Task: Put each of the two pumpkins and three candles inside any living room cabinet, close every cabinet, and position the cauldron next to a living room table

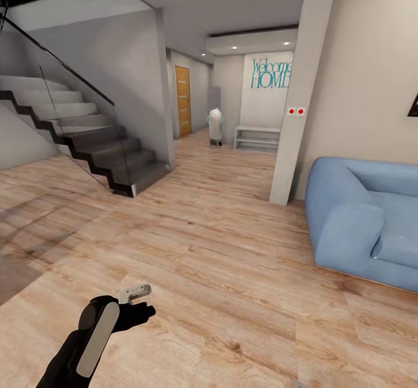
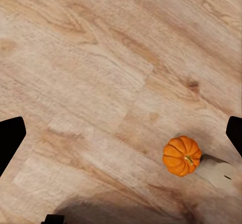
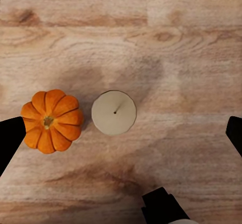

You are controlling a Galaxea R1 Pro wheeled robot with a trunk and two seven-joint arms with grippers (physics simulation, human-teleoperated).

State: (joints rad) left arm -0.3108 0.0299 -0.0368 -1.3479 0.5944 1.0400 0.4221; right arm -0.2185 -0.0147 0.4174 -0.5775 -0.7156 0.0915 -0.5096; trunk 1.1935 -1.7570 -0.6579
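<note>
Both grippers' jaws spread, holding nothing. On the floor point(image 3: 191, 48): a pumpkin point(image 3: 52, 121) just beside a candle point(image 3: 114, 113).

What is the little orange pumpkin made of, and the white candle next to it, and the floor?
Pumpkin: smooth, slightly glossy ribs, real or plastic, can't tell. Candle: matte cream top with a thin wick, looks like wax. Floor: pale wood planks, with grain and knots showing.

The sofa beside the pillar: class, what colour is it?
The sofa is light blue, best seen in the head view.
</note>
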